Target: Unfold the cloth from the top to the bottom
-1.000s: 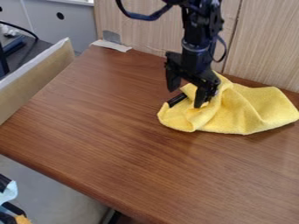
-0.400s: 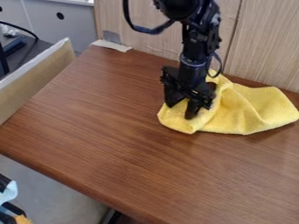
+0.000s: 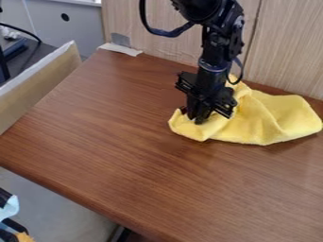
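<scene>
Nearest the camera, the brown counter (image 3: pixel 126 179) runs bare up to the yellow cloth (image 3: pixel 265 125), which lies bunched on its far right part, near the back edge. The cloth's left end is crumpled and folded over; the right side spreads wider, with soft ridges in it.

At that left end the black gripper (image 3: pixel 196 119) points down, its fingers (image 3: pixel 201 115) drawn nearly together low in the folds, and they seem to have a pinch of fabric between them. How deep the pinch goes, and how many layers it takes, I cannot tell.

I judge the step in hand to be the grasp, with the unfolding still to do. The next move calls for a small lift, then a draw towards the near side of the counter, low and slow, so the upper layer opens out rather than the whole bundle sliding.

Above the gripper, the arm (image 3: pixel 217 47) comes down steeply from the top edge, its wrist slightly tilted and a cable (image 3: pixel 170 33) looping at its side. Behind stands the pale wood panel (image 3: pixel 284 56).
</scene>
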`<state>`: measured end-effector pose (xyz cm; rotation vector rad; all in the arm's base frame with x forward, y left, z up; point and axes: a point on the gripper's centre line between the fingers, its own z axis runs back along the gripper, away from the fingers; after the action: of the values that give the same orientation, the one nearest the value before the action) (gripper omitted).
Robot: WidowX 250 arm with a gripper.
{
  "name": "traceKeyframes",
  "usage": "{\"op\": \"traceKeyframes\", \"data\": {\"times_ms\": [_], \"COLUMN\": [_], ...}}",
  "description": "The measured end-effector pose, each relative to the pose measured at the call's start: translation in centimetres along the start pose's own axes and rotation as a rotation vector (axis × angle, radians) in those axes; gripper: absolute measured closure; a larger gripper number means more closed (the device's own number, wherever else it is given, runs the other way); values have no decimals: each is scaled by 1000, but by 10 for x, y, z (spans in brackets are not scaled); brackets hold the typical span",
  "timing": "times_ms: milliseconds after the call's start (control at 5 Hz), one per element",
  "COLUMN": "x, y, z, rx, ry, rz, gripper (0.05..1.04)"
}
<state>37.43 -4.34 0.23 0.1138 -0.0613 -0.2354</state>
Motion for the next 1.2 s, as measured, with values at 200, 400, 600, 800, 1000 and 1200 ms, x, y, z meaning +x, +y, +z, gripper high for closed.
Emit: {"op": "traceKeyframes", "data": {"times_ms": [200,400,600,800,1000,1200], "x": [-1,4,13,24,24,15], "y": [-1,1,7,8,-12,-34], "z": [-4,0,7,34,49,70], "rx": [1,10,30,38,15,-13], "ry": [10,-8,-48,-134,-183,-244], "rz": [9,12,16,-3,-72,-165], "gripper": [1026,1031,1031,1031,1031,1031]}}
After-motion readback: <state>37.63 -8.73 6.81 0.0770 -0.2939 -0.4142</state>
